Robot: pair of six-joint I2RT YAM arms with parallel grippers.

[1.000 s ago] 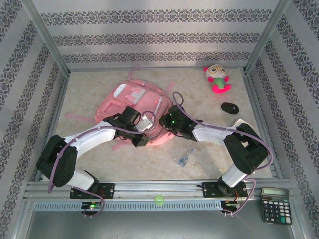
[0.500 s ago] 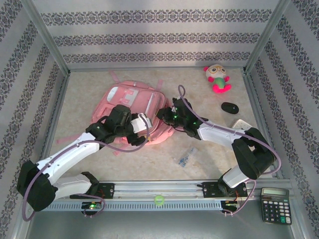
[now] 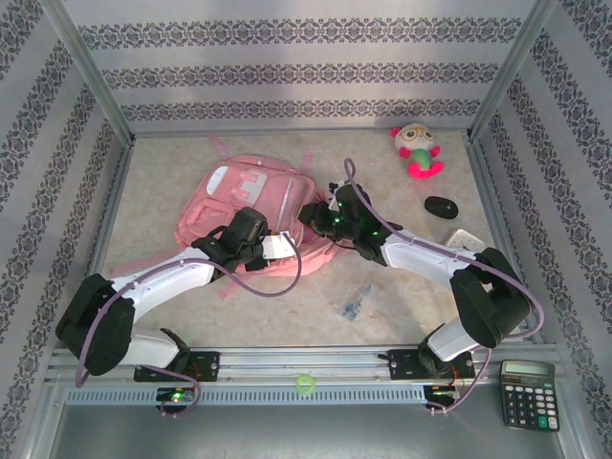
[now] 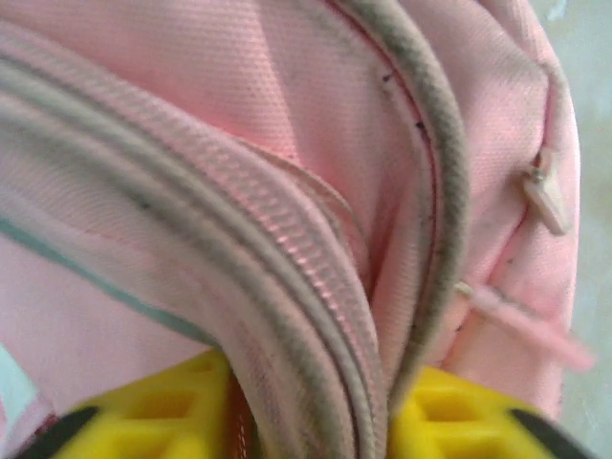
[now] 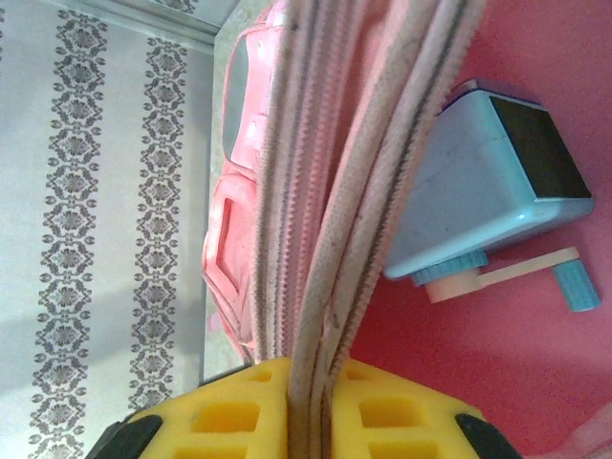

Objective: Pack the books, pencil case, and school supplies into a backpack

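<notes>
The pink backpack (image 3: 251,196) lies in the middle of the table with its opening toward the arms. My left gripper (image 3: 277,247) is shut on the zipped rim of the backpack (image 4: 316,287), its yellow fingers (image 4: 163,406) on either side of the fabric. My right gripper (image 3: 316,218) is shut on the rim at the right side of the opening (image 5: 344,239). Inside, on the red lining, lies a pale teal-and-white supply piece (image 5: 488,182). A clear packet with bluish contents (image 3: 356,301) lies on the table to the right. Books and pencil case are out of view.
A pink-and-green plush toy (image 3: 417,151) sits at the back right, with a small black oval object (image 3: 441,207) in front of it. A pale flat item (image 3: 463,237) lies by the right arm. A calculator (image 3: 528,392) and a green ball (image 3: 305,383) rest off the table's front.
My left gripper let go, shifted and closed again on the backpack's rim. The backpack stayed in about the same place. My right gripper kept its hold and moved back.
</notes>
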